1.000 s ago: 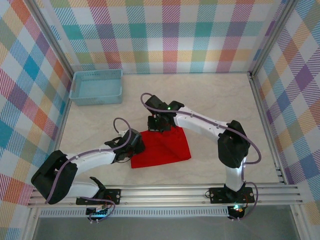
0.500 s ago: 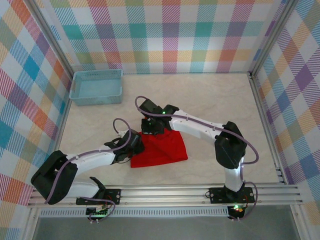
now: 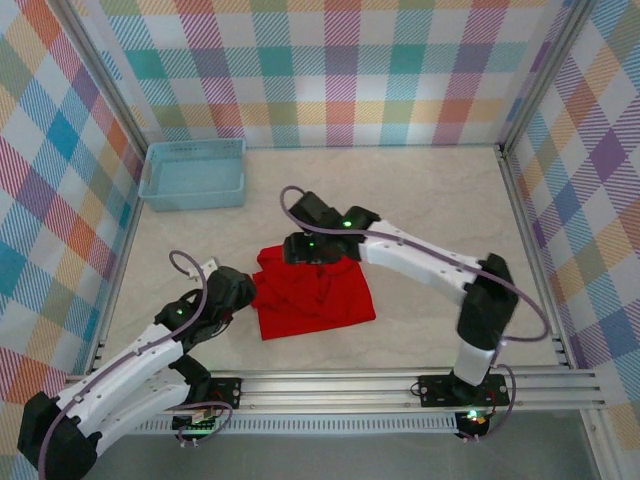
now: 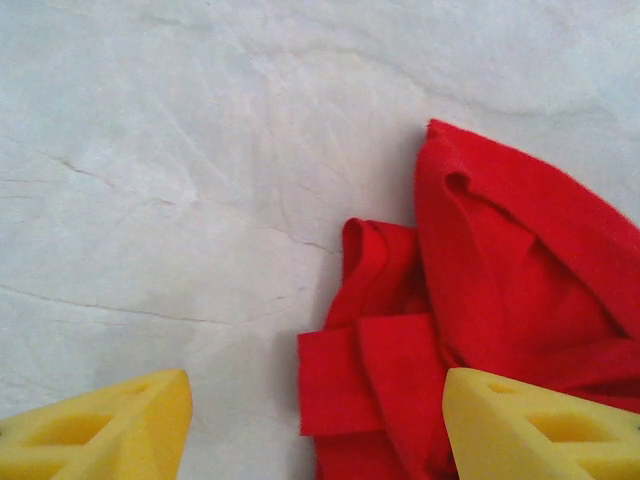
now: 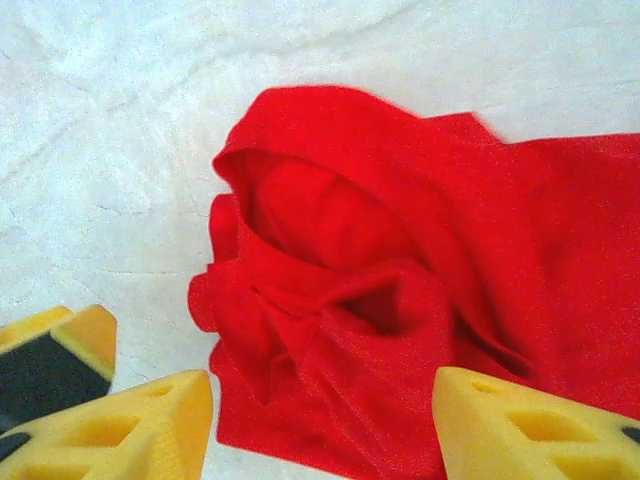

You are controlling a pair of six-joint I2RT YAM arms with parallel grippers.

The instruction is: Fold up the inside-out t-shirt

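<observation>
Left gripper (image 4: 315,425) has backed off, right gripper (image 5: 320,400) released; both apart, t-shirt (image 3: 320,297) apparently bunched.

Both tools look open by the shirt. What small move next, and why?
Probably lower the right tool and pinch the crumpled left edge of the shirt to pull it flat: the tool is open right above those bunched folds.
</observation>
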